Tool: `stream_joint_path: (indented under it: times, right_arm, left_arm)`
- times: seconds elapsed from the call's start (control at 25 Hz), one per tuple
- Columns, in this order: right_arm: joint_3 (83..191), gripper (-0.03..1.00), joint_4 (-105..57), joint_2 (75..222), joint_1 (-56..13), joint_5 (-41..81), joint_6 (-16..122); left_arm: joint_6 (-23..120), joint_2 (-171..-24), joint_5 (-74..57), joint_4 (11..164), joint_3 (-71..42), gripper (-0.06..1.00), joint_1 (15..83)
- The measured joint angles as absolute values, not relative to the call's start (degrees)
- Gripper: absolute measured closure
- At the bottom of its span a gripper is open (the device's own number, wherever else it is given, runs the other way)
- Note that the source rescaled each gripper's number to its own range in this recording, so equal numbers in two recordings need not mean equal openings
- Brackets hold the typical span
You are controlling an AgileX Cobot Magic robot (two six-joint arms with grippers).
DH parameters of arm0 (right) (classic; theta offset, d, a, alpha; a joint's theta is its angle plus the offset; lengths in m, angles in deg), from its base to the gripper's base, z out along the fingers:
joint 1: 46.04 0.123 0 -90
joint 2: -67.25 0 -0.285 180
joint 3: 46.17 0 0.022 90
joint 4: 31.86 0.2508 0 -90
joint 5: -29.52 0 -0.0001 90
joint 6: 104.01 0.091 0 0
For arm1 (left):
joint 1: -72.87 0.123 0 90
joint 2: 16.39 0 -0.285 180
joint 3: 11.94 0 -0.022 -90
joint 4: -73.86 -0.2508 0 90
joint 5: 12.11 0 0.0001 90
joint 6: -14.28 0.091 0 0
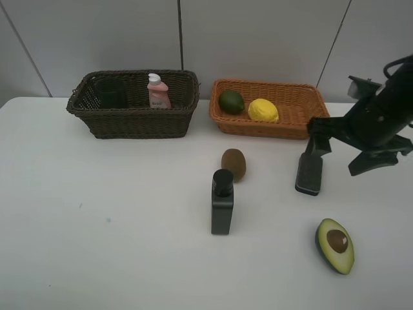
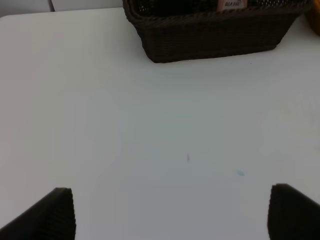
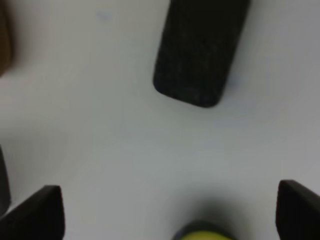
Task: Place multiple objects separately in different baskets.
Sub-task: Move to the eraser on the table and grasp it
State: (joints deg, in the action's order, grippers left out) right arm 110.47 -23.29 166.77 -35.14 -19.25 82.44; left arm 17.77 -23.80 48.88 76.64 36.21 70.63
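Table (image 1: pixel 97 226): white, carrying both baskets at the far side and four loose things nearer.
Dark brown basket (image 1: pixel 132 123): far left, holding the grey cup (image 1: pixel 111 93) and the pink bottle (image 1: pixel 158 92), both upright.
Orange basket (image 1: pixel 258 127): just beside the dark one on its right, holding the lime (image 1: pixel 231 101) and the lemon (image 1: pixel 262 110) side by side.
Right arm (image 1: pixel 381 116): reaches in from the right edge, low over the table near the pad.
Black bottle (image 1: pixel 222 203): stands mid-table, with the kiwi (image 1: pixel 233 163) just behind it.
Avocado half (image 1: pixel 335 244): cut face up, near right, well apart from the baskets.
Pad (image 1: pixel 309 173): lies flat in front of the orange basket and close to the right arm, so it is likely the next pick.
Right claw (image 3: pixel 172 212): spread wide and empty. The pad is ahead of its fingertips, not yet between them and a little off the midline. Its long axis runs roughly along the reach, so the fingers would close across its narrow width.
Left claw (image 2: pixel 172 212): spread wide and empty over bare table, facing the dark brown basket and well apart from the pad.
Nearer arm: the right.
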Motion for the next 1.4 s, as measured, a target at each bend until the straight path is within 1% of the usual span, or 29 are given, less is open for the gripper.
stream_joint_path:
  times: [0.16,0.56,0.72,0.96,1.4]
  right_arm:
    - [114.5,-0.03,-25.2,174.3,-32.8,-18.0,83.9]
    - [120.0,-0.03,-31.3,185.1,-32.8,-15.1,87.9]
    - [120.3,-0.03,-32.5,187.4,-32.8,-12.1,88.7]
    - [120.3,-0.03,-38.9,189.5,-32.9,-11.7,91.6]
    - [120.3,-0.03,-39.0,191.4,-32.9,-9.3,91.8]
  left_arm:
    - [17.8,-23.8,48.9,76.6,36.2,-0.05,70.6]
    - [17.8,-23.8,48.9,76.6,36.2,-0.05,70.6]
    - [17.8,-23.8,48.9,76.6,36.2,-0.05,70.6]
    - [17.8,-23.8,48.9,76.6,36.2,-0.05,70.6]
    - [17.7,-23.8,48.9,76.6,36.2,-0.05,70.6]
